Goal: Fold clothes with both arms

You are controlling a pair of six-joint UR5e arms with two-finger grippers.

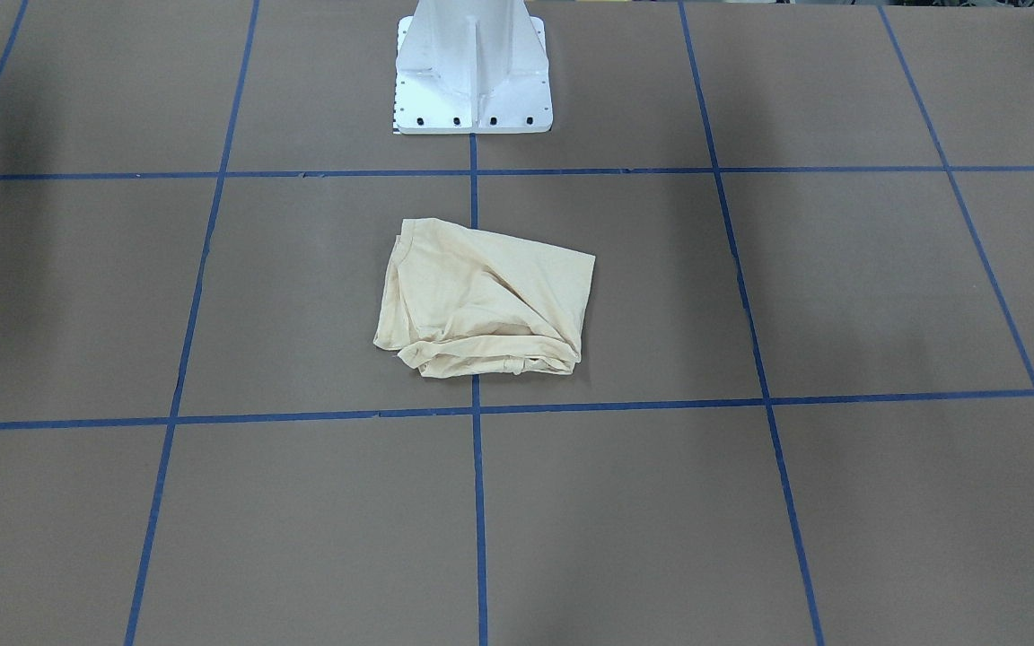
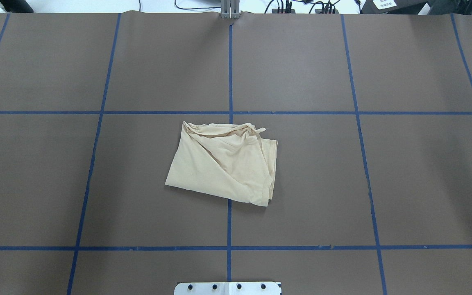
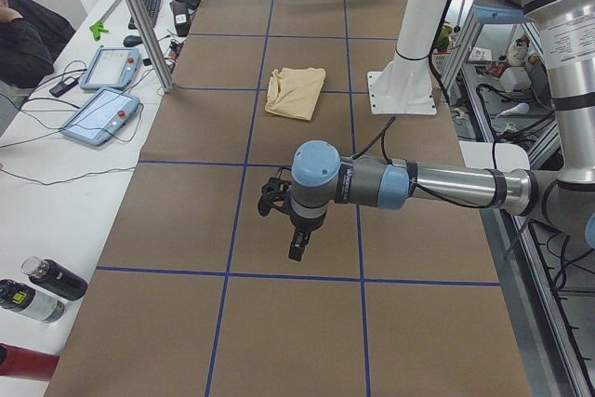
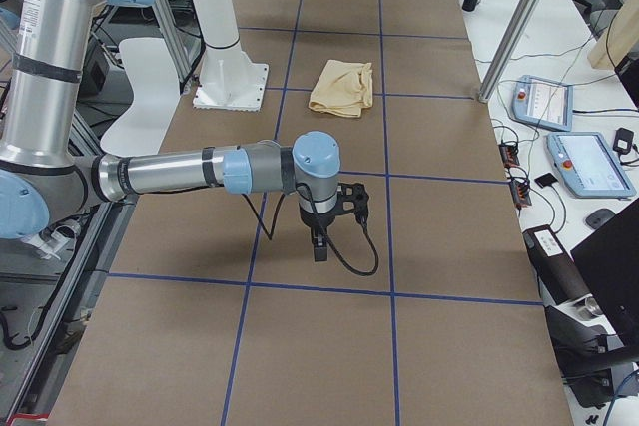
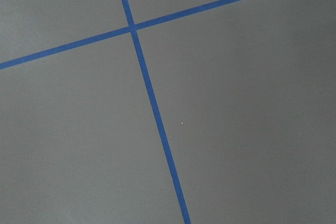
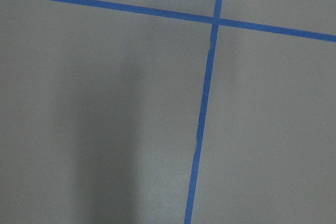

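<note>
The pale cream-yellow shirt (image 1: pixel 481 301) lies folded into a rumpled, roughly square bundle at the middle of the brown table, across the centre blue tape line. It also shows in the overhead view (image 2: pixel 223 166) and both side views (image 3: pixel 296 92) (image 4: pixel 342 87). Its print and label are hidden. My left gripper (image 3: pixel 296 248) hangs above bare table far from the shirt, towards the table's left end. My right gripper (image 4: pixel 319 246) hangs likewise towards the right end. Each shows only in a side view, so I cannot tell whether it is open or shut. Both wrist views show only brown table and blue tape.
The white pedestal base (image 1: pixel 472 81) stands at the robot's side of the table, just behind the shirt. Blue tape lines (image 2: pixel 230 73) divide the table into squares. Teach pendants (image 3: pixel 98 116) (image 4: pixel 589 162) and bottles (image 3: pixel 46 285) lie on side benches beyond the table's far edge. A person (image 3: pixel 23 34) sits there.
</note>
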